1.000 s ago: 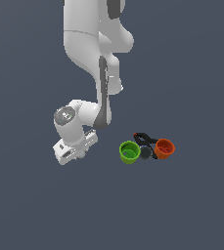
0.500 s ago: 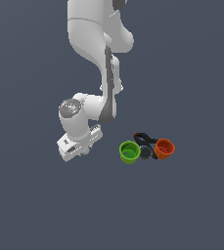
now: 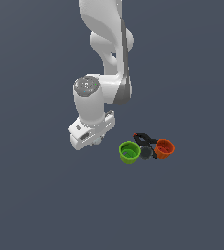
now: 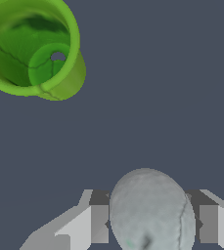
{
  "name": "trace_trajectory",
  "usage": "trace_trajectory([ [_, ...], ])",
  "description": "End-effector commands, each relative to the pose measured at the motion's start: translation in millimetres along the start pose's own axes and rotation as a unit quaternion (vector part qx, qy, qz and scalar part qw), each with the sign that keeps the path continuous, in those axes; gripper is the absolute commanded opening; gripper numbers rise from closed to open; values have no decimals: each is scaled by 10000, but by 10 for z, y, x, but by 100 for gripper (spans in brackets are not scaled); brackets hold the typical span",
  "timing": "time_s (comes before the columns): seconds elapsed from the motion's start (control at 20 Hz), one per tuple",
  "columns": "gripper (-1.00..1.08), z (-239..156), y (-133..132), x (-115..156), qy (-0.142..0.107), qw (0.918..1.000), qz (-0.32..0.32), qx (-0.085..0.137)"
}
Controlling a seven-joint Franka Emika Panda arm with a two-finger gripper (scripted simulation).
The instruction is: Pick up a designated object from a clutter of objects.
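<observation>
gripping the pale dimpled ball (image 4: 150,210) between its fingers, the gripper (image 3: 95,140) hangs apart from the green cup (image 3: 129,152), dark round thing (image 3: 146,153), clamp (image 3: 144,138) and orange cup (image 3: 164,149); no writing visible; open floor all around.

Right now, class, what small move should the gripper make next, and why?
Probably stay shut and carry on up, toward the right and back: the small pale grey-white dimpled ball sits between the gripper fingers, and the green plastic cup stands clear of them.
</observation>
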State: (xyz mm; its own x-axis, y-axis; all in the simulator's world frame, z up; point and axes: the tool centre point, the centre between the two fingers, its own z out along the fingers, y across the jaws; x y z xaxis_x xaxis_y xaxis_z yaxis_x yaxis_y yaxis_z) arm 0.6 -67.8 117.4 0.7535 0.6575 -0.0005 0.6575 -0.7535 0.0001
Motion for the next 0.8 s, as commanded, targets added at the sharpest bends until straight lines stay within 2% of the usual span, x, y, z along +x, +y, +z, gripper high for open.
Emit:
trace_trajectory([
  [0.0,-100,-225,-180,88,-1,10000,-1,-7],
  [0.75,-100,-1673,-1311,675,-13,10000,-3,-19],
])
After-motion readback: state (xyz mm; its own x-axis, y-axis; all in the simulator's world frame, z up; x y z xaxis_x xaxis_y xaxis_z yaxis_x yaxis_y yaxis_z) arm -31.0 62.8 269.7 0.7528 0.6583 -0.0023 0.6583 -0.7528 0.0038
